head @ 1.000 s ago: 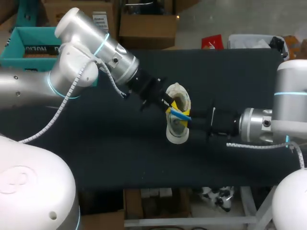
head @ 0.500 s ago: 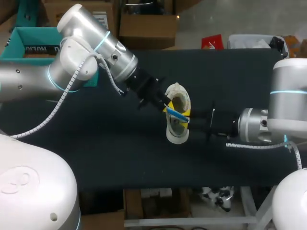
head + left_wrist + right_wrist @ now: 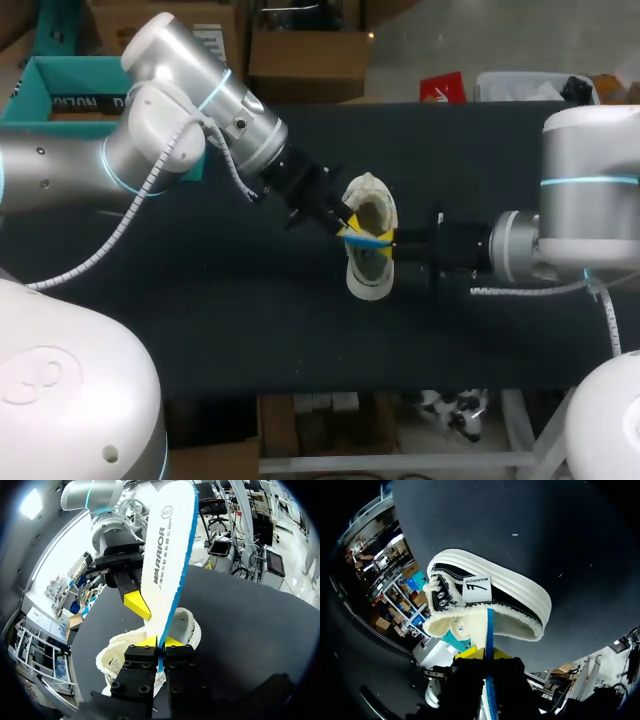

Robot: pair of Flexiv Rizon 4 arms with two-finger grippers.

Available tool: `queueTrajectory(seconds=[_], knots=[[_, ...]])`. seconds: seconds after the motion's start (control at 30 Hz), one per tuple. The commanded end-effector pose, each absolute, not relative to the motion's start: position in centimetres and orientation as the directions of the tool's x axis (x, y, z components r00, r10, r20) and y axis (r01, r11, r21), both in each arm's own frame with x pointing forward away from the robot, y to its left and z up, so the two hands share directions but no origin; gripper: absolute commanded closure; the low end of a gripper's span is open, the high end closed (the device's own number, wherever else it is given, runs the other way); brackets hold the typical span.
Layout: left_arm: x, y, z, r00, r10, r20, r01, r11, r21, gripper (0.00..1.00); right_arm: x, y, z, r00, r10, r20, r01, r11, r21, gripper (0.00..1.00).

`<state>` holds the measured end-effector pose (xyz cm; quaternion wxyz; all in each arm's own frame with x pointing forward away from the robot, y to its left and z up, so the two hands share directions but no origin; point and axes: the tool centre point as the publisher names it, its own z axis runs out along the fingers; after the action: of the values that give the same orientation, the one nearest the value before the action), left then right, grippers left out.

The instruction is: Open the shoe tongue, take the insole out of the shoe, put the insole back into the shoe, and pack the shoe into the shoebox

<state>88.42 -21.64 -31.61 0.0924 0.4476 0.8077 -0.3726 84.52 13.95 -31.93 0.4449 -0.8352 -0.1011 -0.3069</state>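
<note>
The shoe (image 3: 368, 283) lies mid-table (image 3: 200, 300), and the insole (image 3: 167, 545) stands on edge over its opening. The left gripper (image 3: 160, 641) is clamped on one end, while the right gripper (image 3: 486, 653) pinches it from the opposite side. Two grips likely hold the floppy piece straight and aimed at the opening.

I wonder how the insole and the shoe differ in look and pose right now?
The insole is a thin flat sheet, white with a blue edge; the shoe is bulky, black-sided with a thick white sole and fleecy cream lining. The insole is held off the table, pinched by the left gripper and the right gripper; the shoe rests on the table. Both sit mid-table between the grippers.
</note>
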Motion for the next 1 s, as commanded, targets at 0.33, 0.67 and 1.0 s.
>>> queueTrajectory(seconds=[0.33,0.67,1.0], knots=[[90.5,-22.2,-33.6,-0.592,0.653,-0.472,0.781,0.322,-0.535,1.00,86.8,15.6,-34.1,0.773,-0.053,0.632,0.455,-0.648,-0.611,1.00],[90.9,-21.9,-33.9,-0.605,0.650,-0.460,0.770,0.330,-0.546,0.68,87.6,15.0,-34.6,0.761,-0.061,0.646,0.451,-0.665,-0.595,1.00],[88.3,-20.0,-31.5,-0.574,0.619,-0.536,0.799,0.279,-0.533,0.61,87.0,13.9,-34.5,0.750,-0.091,0.656,0.433,-0.682,-0.590,1.00]])
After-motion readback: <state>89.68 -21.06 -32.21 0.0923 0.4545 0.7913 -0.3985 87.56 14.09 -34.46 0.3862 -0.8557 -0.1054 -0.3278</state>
